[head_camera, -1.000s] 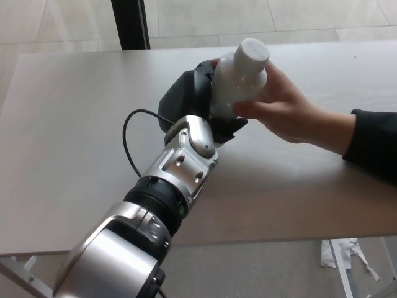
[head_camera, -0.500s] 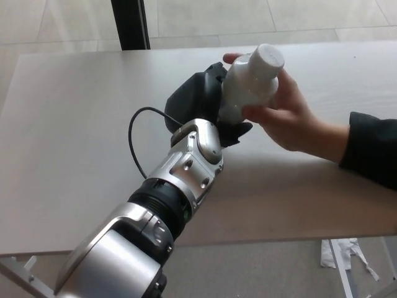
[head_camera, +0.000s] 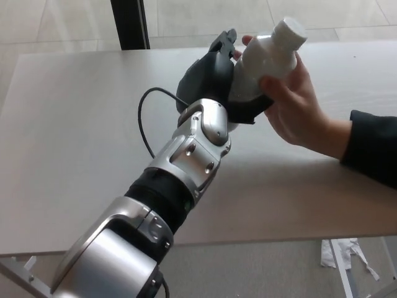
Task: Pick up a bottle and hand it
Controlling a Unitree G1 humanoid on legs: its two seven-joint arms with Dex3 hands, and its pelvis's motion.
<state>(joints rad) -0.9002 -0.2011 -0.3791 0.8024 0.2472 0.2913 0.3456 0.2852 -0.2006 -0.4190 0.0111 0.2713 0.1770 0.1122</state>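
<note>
Left hand (head_camera: 217, 81) fingers opening to release white plastic bottle (head_camera: 263, 59) (tilted, cap upper right); person's hand (head_camera: 294, 102) gripping bottle above grey table (head_camera: 74, 124).

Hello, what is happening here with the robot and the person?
The robot's left hand is letting go of a white bottle, held tilted above the table. A person's hand has come in from the right and grips the same bottle as the robot lets go. It looks like a handover in progress. The right hand is not in view.

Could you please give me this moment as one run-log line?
phase: handover | left hand: letting go of white bottle | person's hand: gripping bottle | right hand: not in view
</note>
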